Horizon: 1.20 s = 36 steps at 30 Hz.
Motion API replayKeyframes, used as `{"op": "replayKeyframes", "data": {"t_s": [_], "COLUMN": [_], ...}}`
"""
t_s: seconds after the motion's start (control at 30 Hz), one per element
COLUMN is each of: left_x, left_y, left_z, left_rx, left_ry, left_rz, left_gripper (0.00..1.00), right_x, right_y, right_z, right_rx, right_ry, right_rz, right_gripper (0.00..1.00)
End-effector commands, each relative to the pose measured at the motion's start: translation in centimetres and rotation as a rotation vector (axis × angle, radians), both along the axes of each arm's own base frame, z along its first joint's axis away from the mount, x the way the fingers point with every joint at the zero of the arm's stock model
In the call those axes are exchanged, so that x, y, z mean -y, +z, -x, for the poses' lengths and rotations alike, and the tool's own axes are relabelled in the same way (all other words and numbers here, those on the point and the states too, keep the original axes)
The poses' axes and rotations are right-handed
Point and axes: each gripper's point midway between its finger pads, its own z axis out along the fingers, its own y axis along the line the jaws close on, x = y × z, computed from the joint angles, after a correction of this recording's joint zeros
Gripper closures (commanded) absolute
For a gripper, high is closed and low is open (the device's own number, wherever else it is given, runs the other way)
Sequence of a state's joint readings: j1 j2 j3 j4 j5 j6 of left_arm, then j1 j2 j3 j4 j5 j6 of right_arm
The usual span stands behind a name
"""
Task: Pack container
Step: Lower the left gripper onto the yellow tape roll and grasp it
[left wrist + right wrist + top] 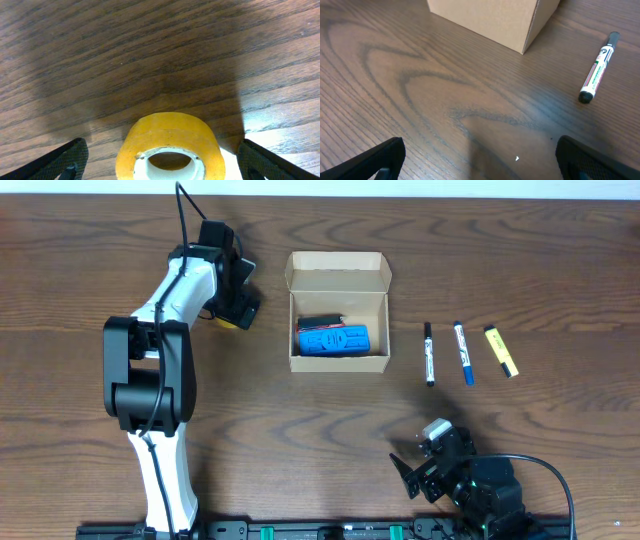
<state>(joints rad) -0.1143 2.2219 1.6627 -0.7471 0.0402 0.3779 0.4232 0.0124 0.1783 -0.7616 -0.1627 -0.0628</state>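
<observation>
On the dark wooden table, near its middle, stands the container (338, 310), a plain tan cardboard box. Its flap lid is open and stands up at the far side. Inside, against the near wall, lies a blue object (332, 340), and just behind it is something black (320, 322) which is too small for me to name.

To the right of the box three pens lie in a row, roughly parallel and apart from each other. First comes a white marker with a black cap (429, 353), then a marker with blue ends (462, 352), and farthest right a yellow highlighter (501, 350). All three are outside the box, on the bare wood.

The left arm reaches to the left of the box, and the left gripper (165, 162) hangs over a roll of yellow tape (170, 145). The roll has a white core and lies flat on the table. The jaws are spread very wide, one black finger (67, 160) on each side of the roll. Wood shows between each finger and the tape, so the fingers do not touch it and the gripper has hold of nothing.

The right gripper (487, 160) is low at the near side of the table, in front of the pens. Its jaws are also spread as wide as they go and nothing is between them, only bare wood below. From its wrist camera one corner of the box and the black-capped marker are seen ahead, both well apart from the fingers
</observation>
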Motion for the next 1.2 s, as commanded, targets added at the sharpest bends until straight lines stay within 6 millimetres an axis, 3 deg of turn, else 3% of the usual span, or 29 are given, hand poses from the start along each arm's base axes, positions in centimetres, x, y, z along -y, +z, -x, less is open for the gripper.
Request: {"op": "replayKeyframes", "data": {"t_s": [0.0, 0.03, 0.17, 0.47, 1.17], "left_x": [-0.11, -0.12, -0.14, -0.22, -0.33], "left_y": [-1.53, -1.58, -1.61, -1.68, -1.20], "left_z": [0.74, 0.81, 1.05, 1.66, 1.34], "left_rx": [-0.041, -0.045, -0.055, -0.080, -0.065], "left_ry": [0.016, 0.016, 0.016, 0.016, 0.051], "left_rz": [-0.019, -0.020, -0.021, -0.024, -0.025], "left_gripper": [0.01, 0.00, 0.17, 0.39, 0.52], "right_x": [-0.13, -0.13, -0.13, -0.12, -0.12], "right_y": [-0.33, -0.33, -0.33, -0.33, -0.33], "right_z": [0.12, 0.12, 0.12, 0.11, 0.11], "right_rx": [0.003, 0.003, 0.003, 0.003, 0.003], "right_ry": [0.016, 0.016, 0.016, 0.016, 0.016], "right_rz": [0.012, 0.012, 0.012, 0.012, 0.012], "right_gripper": [0.01, 0.01, 0.01, 0.01, 0.01]}}
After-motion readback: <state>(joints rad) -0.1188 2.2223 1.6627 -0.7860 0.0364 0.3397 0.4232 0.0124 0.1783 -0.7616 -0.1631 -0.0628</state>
